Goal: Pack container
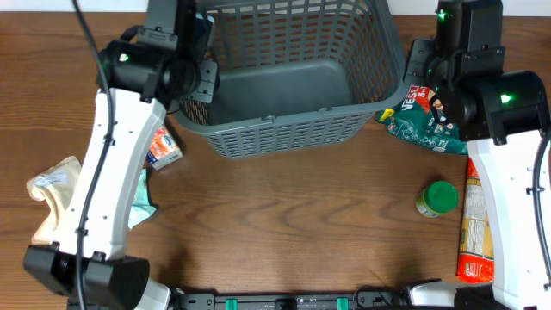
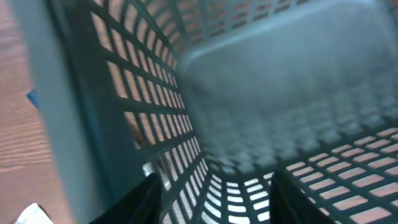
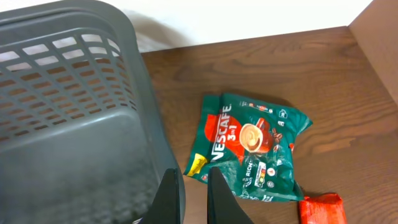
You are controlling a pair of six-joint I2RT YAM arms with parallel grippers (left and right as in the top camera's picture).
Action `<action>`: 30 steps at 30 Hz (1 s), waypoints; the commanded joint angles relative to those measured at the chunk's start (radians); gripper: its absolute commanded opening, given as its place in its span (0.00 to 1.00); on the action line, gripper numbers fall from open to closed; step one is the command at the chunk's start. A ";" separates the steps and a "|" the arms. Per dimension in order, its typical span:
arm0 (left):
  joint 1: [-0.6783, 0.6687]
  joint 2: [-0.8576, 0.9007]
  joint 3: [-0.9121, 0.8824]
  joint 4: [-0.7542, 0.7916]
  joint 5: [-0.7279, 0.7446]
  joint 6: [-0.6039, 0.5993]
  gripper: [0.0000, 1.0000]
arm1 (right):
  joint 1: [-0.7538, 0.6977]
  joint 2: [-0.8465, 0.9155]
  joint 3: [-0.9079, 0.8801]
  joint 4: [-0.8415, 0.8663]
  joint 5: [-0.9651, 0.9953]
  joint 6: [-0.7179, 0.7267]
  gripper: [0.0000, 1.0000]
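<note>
The container (image 1: 284,129), a large dark grey lattice basket, stands at the back middle of the table. Nothing lies on its floor. My left gripper (image 1: 196,76) is at its left wall. In the left wrist view its fingers (image 2: 217,186) are partly open, at the inside corner of the container (image 2: 267,81), with nothing between them. My right gripper (image 1: 411,82) is at the container's right wall. In the right wrist view its fingers (image 3: 193,174) are nearly together at the rim of the container (image 3: 68,112).
A green Nescafe pouch (image 1: 422,120) (image 3: 252,146) lies right of the basket. A green-lidded jar (image 1: 437,198) and an orange-red packet (image 1: 475,224) (image 3: 320,208) lie at the right. A small carton (image 1: 162,148), a beige bag (image 1: 56,189) and a teal packet (image 1: 142,202) lie at the left.
</note>
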 commanded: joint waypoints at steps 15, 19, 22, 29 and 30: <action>0.005 0.024 -0.008 -0.027 -0.148 0.066 0.10 | -0.006 0.012 0.000 -0.005 0.014 0.014 0.01; 0.021 0.024 -0.008 -0.013 -0.164 0.073 0.10 | -0.006 0.012 0.000 -0.006 0.014 0.014 0.01; 0.035 0.024 -0.008 -0.009 -0.163 0.074 0.10 | -0.006 0.012 0.000 -0.006 0.014 0.014 0.01; 0.051 0.024 -0.008 0.016 -0.163 0.126 0.10 | -0.005 0.012 0.000 -0.006 0.014 0.014 0.01; 0.053 0.024 -0.008 0.023 -0.164 0.126 0.10 | -0.005 0.012 0.000 -0.006 0.014 0.014 0.01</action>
